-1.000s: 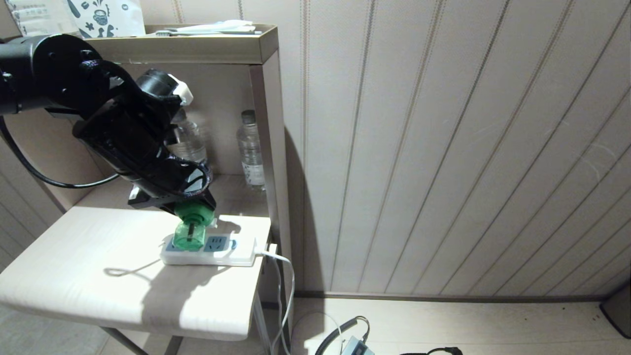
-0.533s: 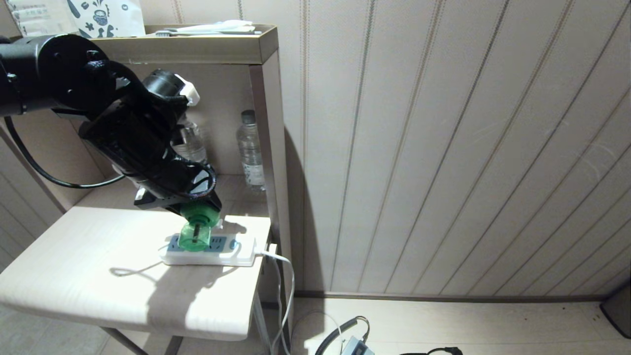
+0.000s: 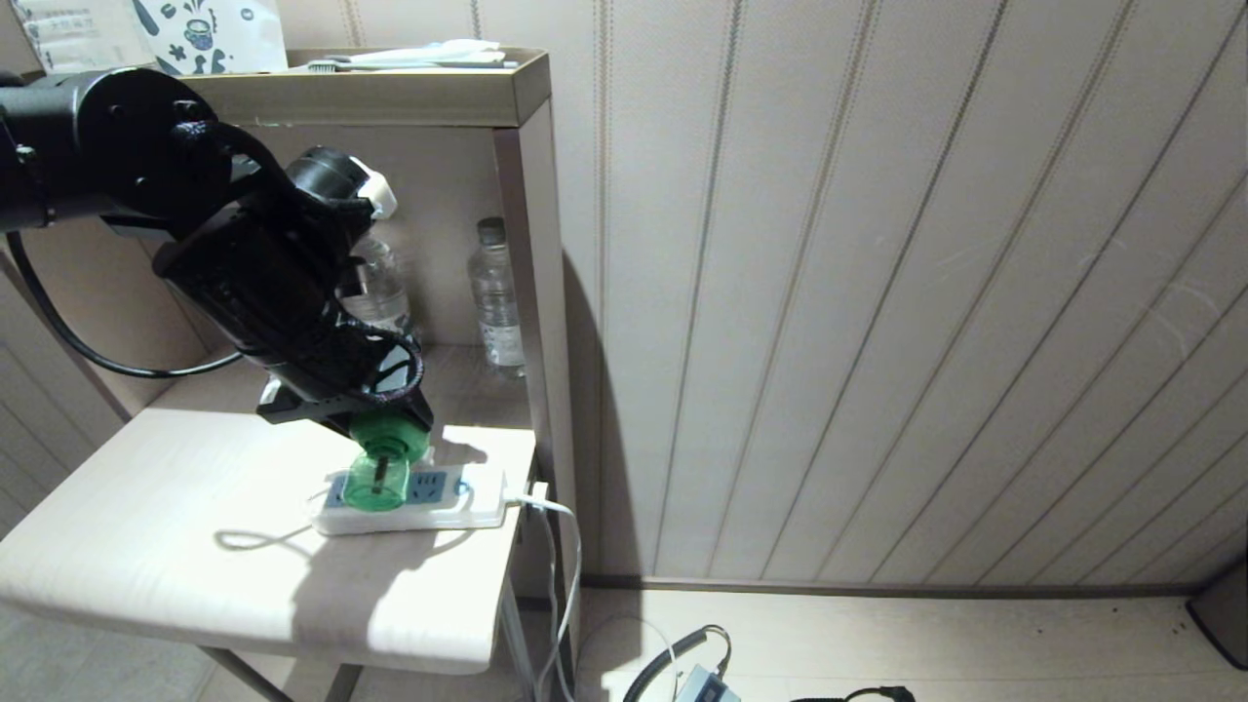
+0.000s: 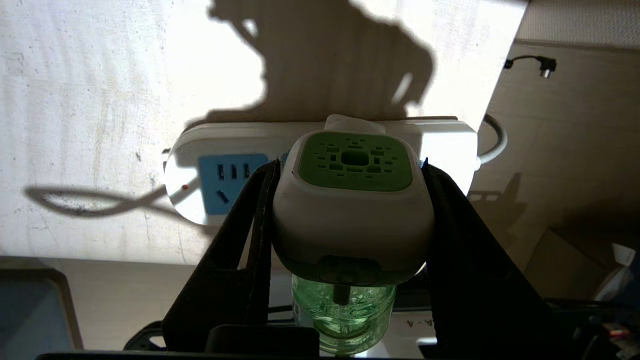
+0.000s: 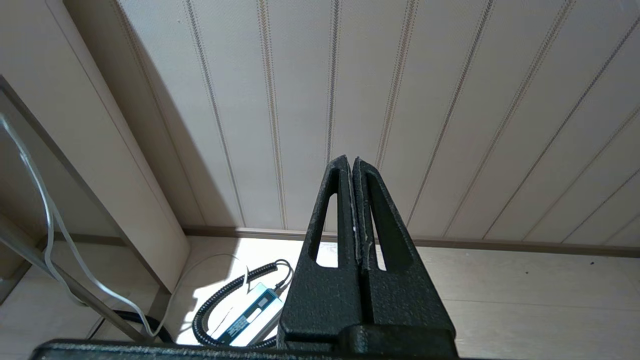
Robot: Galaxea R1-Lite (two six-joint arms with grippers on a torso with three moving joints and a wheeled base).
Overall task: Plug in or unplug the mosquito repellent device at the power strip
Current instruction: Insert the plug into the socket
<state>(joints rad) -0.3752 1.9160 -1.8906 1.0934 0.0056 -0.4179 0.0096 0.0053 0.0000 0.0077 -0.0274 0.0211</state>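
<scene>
Green and white, the mosquito repellent device sits clamped between the two fingers of the left tool, which holds its rounded head from both sides. It hangs just above the power strip, at the near right part of the bench. The strip's long axis runs left to right, and the device is over its left sockets, with the bottle end tilted toward the near side. Whether the prongs already touch a socket, I cannot tell. The right tool is closed on nothing and parked far from the strip, so the left arm is the nearer one.
</scene>
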